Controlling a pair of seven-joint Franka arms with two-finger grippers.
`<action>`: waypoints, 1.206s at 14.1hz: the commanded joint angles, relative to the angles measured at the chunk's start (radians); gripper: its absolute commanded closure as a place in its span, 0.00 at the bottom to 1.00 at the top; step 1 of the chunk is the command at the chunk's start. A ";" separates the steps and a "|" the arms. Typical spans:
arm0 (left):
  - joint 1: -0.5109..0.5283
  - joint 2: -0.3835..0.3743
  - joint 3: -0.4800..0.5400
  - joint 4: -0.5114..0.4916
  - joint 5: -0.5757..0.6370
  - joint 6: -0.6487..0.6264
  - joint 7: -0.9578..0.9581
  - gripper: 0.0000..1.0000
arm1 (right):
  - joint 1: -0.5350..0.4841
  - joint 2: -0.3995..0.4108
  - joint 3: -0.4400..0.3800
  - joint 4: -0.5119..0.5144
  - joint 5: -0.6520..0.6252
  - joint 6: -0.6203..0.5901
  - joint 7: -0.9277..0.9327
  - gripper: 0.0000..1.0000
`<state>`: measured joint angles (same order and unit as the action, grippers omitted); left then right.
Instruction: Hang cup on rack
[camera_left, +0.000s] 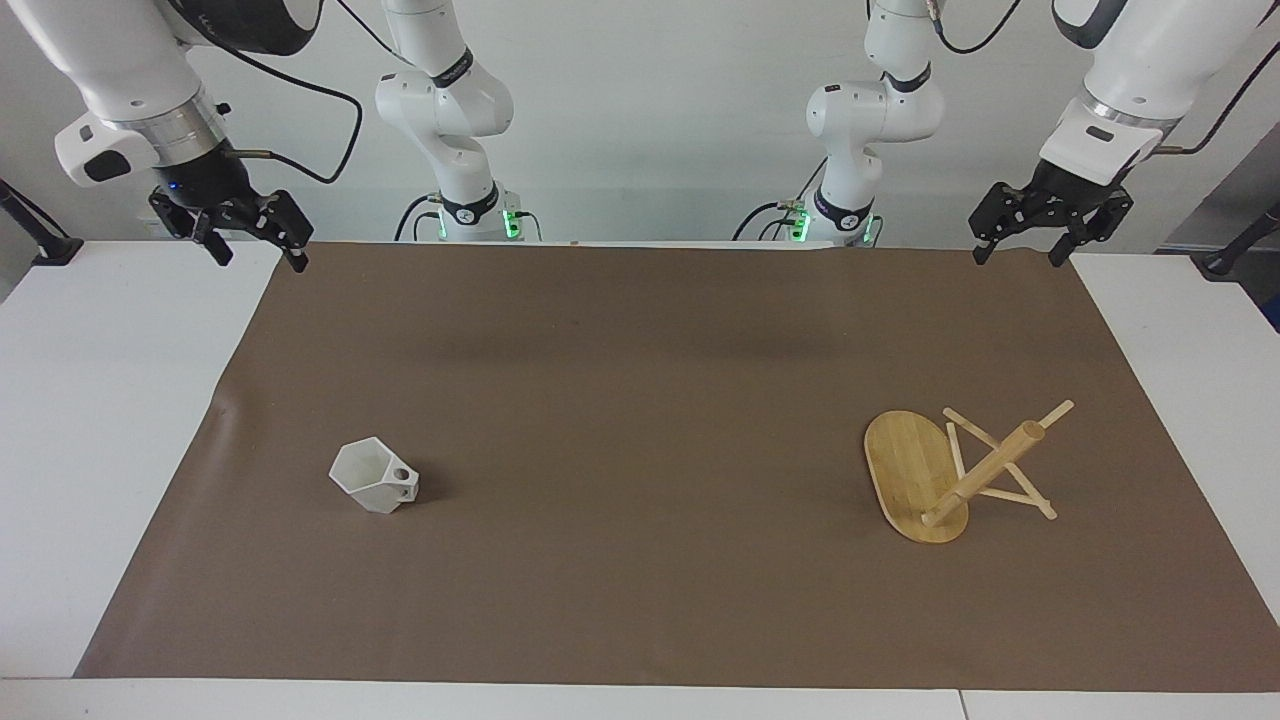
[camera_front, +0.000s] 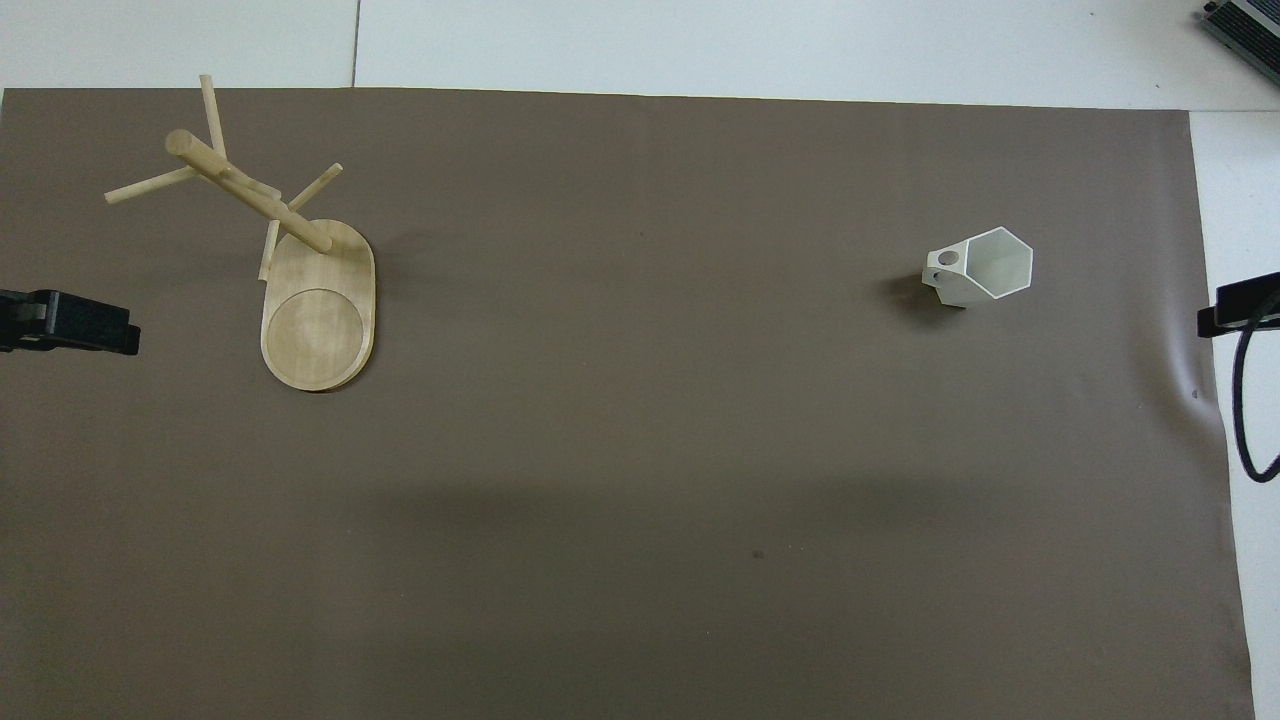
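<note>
Overhead view: cup (camera_front: 985, 266) stands on the brown mat (camera_front: 640, 450), well apart from the rack (camera_front: 318, 310). Left pincer (camera_left: 1032, 250) and right pincer (camera_left: 258, 252) hang open, empty; no readable writing.

Mat: brown sheet (camera_left: 640, 420) spread flat across the white table (camera_left: 110, 400) (slight wrinkle near one edge)
Cable: black loop (camera_front: 1245, 400) at the table's edge

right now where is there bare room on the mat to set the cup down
The broad stretch of brown mat between the cup and the rack is bare, as is the strip nearer the robots. The only crowded spot is around the rack's base and pegs, toward the left arm's end.
</note>
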<state>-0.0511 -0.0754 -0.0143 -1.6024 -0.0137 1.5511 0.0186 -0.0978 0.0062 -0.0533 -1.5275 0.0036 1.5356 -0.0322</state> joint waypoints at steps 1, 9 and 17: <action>-0.012 -0.018 0.008 -0.013 0.017 0.001 0.001 0.00 | 0.003 -0.015 -0.005 -0.017 -0.017 0.017 -0.032 0.00; -0.012 -0.018 0.007 -0.013 0.017 0.001 0.001 0.00 | 0.003 -0.017 -0.005 -0.017 -0.017 0.017 -0.052 0.00; -0.012 -0.018 0.008 -0.013 0.017 0.003 0.003 0.00 | 0.003 -0.015 -0.005 -0.017 -0.017 0.017 -0.051 0.00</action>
<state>-0.0511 -0.0758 -0.0145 -1.6024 -0.0137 1.5515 0.0187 -0.0977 0.0062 -0.0533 -1.5275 0.0036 1.5356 -0.0521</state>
